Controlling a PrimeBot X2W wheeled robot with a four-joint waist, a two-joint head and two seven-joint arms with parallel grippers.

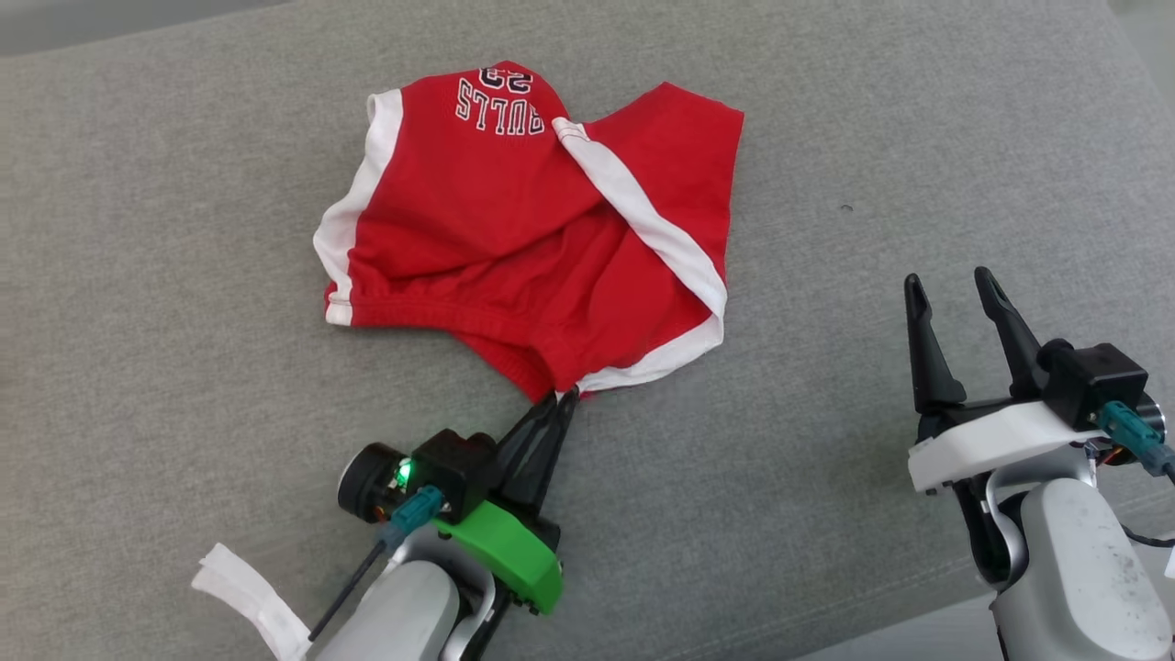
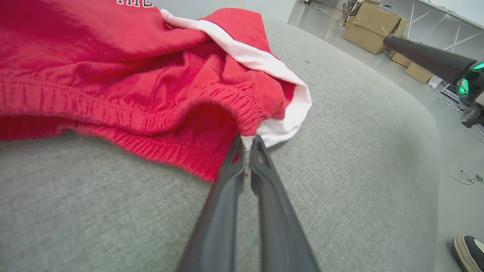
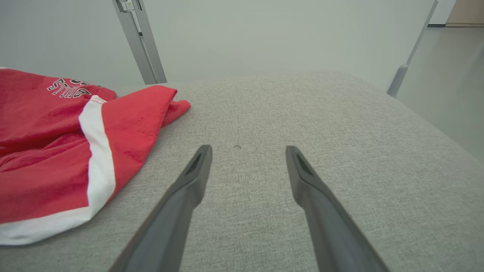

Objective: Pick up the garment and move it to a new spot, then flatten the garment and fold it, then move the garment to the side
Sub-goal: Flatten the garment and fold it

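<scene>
**Red Bulls shorts** (image 1: 514, 239) are shown crumpled at upper centre of the head view on a grey upholstered surface (image 1: 165, 386). Their lowest corner is pinched by the left gripper (image 1: 566, 397), from which the garment extends up-frame, its long axis lying left to right. The right gripper (image 1: 955, 298) is held spread at lower right, well apart.

Red cloth shorts with white trim (image 1: 514, 229): laid crumpled on the grey woven cushion (image 1: 184, 367), toward its far middle. The near corner is pinched between the fingers of the left gripper (image 1: 567, 395), placed just before the shorts.
Right gripper (image 1: 947, 277): held to the right, well apart from the shorts, fingers spread.
Brown cardboard boxes (image 2: 372, 28): set on the floor beyond the cushion.
</scene>
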